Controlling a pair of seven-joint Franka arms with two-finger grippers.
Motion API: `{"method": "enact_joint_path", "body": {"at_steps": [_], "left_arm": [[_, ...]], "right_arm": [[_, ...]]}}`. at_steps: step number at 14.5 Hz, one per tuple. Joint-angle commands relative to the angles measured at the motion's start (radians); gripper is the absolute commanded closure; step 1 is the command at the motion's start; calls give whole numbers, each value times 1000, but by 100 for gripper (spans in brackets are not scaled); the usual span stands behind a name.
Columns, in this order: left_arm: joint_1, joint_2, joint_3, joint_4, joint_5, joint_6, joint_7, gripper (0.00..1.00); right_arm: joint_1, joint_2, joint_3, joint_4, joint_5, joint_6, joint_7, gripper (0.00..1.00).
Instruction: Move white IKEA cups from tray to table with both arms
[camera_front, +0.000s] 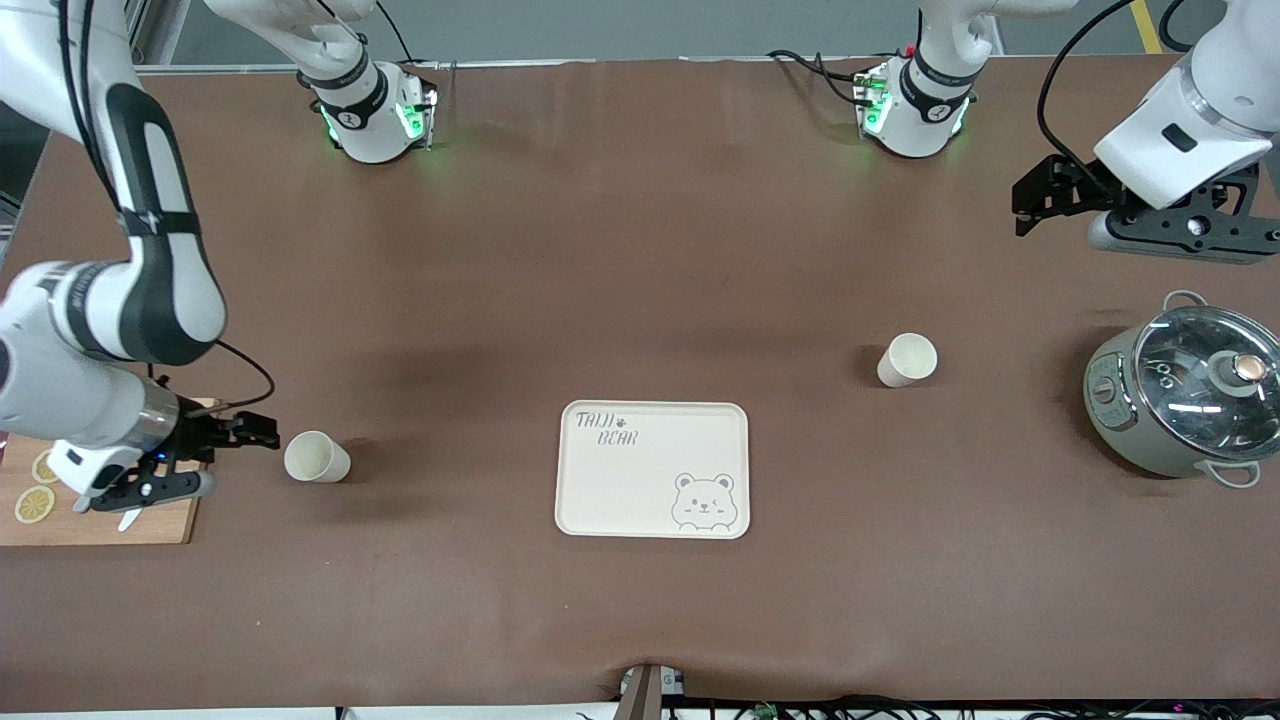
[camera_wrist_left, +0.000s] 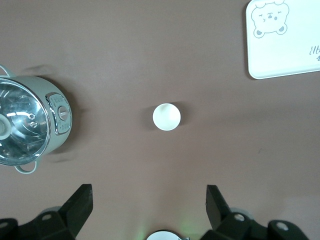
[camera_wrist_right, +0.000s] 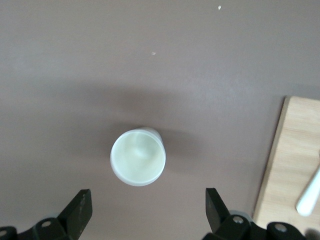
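Two cream-white cups stand upright on the brown table. One cup (camera_front: 316, 457) is toward the right arm's end; it also shows in the right wrist view (camera_wrist_right: 138, 156). The other cup (camera_front: 907, 359) is toward the left arm's end, between the bear tray and the pot; it also shows in the left wrist view (camera_wrist_left: 166, 117). My right gripper (camera_front: 255, 432) is open and empty over the table between the cutting board and its cup (camera_wrist_right: 149, 202). My left gripper (camera_front: 1032, 205) is open and empty, high over the table above the pot's end (camera_wrist_left: 149, 200).
A cream bear tray (camera_front: 640, 480) lies mid-table, bare, nearer the front camera than the left arm's cup. A grey-green pot with a glass lid (camera_front: 1180, 400) stands at the left arm's end. A wooden cutting board (camera_front: 100, 510) with lemon slices and a white-handled knife lies at the right arm's end.
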Motion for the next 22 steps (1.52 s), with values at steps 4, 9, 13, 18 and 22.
{"method": "enact_joint_path", "body": {"at_steps": [4,9,13,18,22], "left_arm": [[8,11,2,25,-12,-21,19,0],[10,14,2,25,-15,-21,19,0],[10,18,2,22,-14,-21,19,0],[10,22,2,24,-10,-21,18,0],[11,22,2,22,-10,-21,18,0]], "right_arm": [[-8,-200,8,49,8,-287,58,0],[-15,-421,-6,94,-12,-474,55,0],[-26,-419,-12,157,-49,-469,59,0],[-16,-382,-7,149,-44,-412,142,0],[-9,-357,-6,143,-44,-395,159,0]]}}
